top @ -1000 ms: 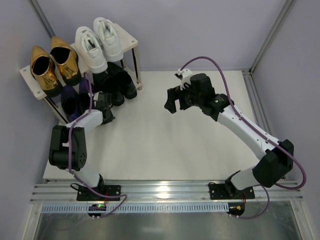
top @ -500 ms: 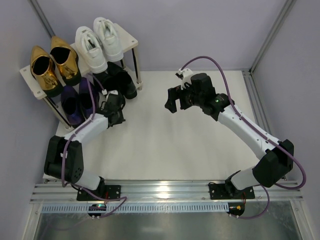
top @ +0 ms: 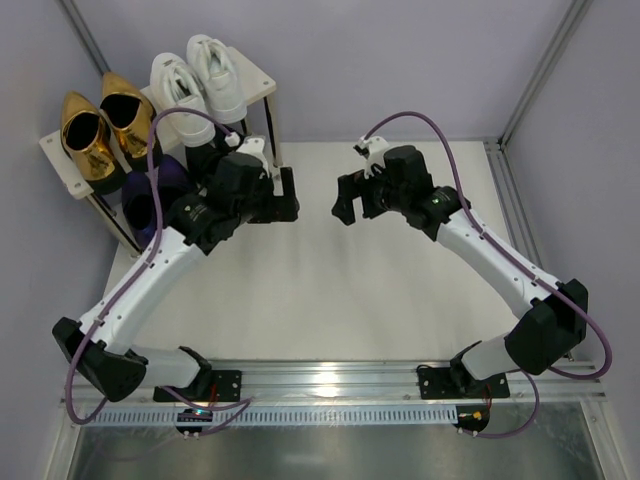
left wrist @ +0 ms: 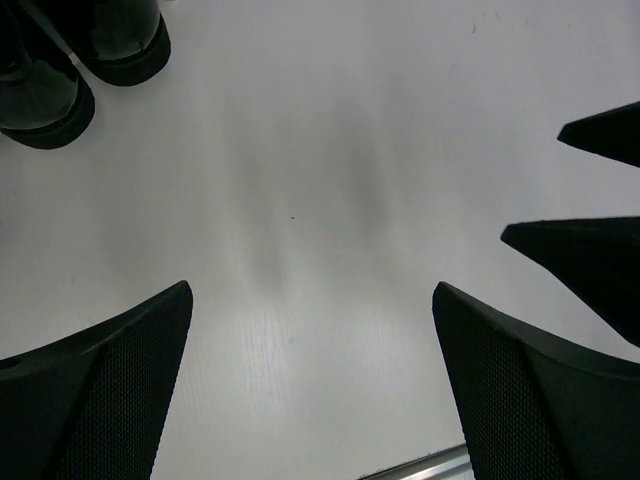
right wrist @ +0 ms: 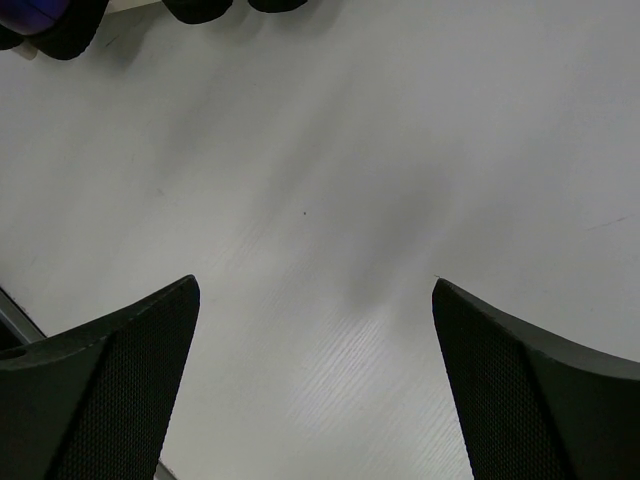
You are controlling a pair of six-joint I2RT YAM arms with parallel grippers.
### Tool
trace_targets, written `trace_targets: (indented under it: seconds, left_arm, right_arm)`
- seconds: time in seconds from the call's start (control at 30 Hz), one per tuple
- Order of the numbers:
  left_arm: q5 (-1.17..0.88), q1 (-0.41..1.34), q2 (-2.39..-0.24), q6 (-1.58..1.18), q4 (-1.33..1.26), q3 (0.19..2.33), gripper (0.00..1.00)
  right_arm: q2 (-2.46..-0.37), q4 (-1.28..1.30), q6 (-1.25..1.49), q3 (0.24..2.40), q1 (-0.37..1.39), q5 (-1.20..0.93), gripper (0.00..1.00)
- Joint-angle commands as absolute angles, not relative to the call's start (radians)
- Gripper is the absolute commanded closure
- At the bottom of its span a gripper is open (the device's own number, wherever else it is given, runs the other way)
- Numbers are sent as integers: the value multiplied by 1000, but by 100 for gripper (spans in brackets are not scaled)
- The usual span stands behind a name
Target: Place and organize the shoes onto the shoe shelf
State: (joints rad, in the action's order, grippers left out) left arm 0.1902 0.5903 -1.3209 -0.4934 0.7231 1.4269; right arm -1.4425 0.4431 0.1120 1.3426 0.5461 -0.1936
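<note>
At far left corner of the white table top, low two-tier shoe shelf, pale beige boards on thin metal legs, set at a slant to the table edge. Top tier: shiny metallic gold loafers on the left, white lace-up sneakers on the right, each pair side by side. Lower tier: glossy purple pointed dress shoes under the gold pair, glossy black pointed dress shoes under the sneakers, both pairs partly hidden by the top board and the left arm. All four pairs are on the shelf, none on the table.

Left gripper hangs over the table just right of the shelf, jaws spread wide, nothing in them. Right gripper faces it across a short gap, jaws also wide, empty.

Top view alone gives the whole shelf and both arms. Left wrist view: left gripper with its two mesh-textured fingers far apart over bare table, rounded ends of the black pair at top left, and the right gripper's pointed fingertips coming in from the right edge. Right wrist view: right gripper spread over bare table, one purple shoe end in the top-left corner, black shoe ends along the top edge. Neither wrist view shows the top tier.
</note>
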Motion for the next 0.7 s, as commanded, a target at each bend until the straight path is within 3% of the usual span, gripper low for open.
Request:
trace_targets:
  seconds: [0.0, 0.67]
  left_arm:
    - [213, 630, -1258, -523, 887, 1528, 0]
    - [386, 638, -1081, -505, 1121, 1738, 0]
  right_arm:
    - [-1417, 436, 132, 1365, 529, -176, 2]
    - [-1396, 499, 232, 1423, 311, -183, 2]
